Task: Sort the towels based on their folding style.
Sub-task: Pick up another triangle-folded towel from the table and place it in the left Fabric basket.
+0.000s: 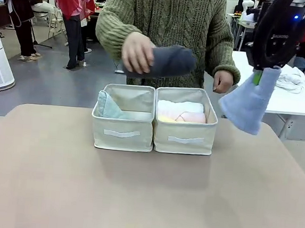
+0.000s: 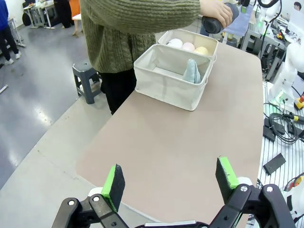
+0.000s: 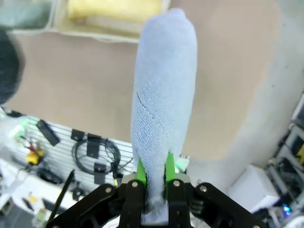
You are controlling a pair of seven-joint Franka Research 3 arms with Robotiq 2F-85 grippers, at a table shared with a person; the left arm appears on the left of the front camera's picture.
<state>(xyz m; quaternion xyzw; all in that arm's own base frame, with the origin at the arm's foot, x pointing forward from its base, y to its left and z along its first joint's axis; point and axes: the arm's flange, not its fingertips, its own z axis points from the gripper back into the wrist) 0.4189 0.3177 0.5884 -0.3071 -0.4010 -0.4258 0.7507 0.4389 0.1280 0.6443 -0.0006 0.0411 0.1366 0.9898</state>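
My right gripper (image 1: 258,76) is shut on the narrow end of a blue cone towel (image 1: 248,102), which hangs in the air right of the two bins; the wrist view has the same blue towel (image 3: 164,99) pinched between my green pads. A person's hand holds a dark grey rolled towel (image 1: 168,61) above the bins. The left bin (image 1: 121,133) holds a pale green cone towel (image 1: 108,106). In the right bin (image 1: 185,140) lie white (image 1: 179,106), pink (image 1: 195,117) and yellow (image 1: 165,118) rolls. My left gripper (image 2: 171,180) stands open over the table's near end.
The two beige fabric bins (image 2: 172,76) sit side by side at the table's far middle. The person stands right behind them, the other hand (image 1: 222,80) near the right bin. A white table with cables (image 1: 293,94) is behind on the right.
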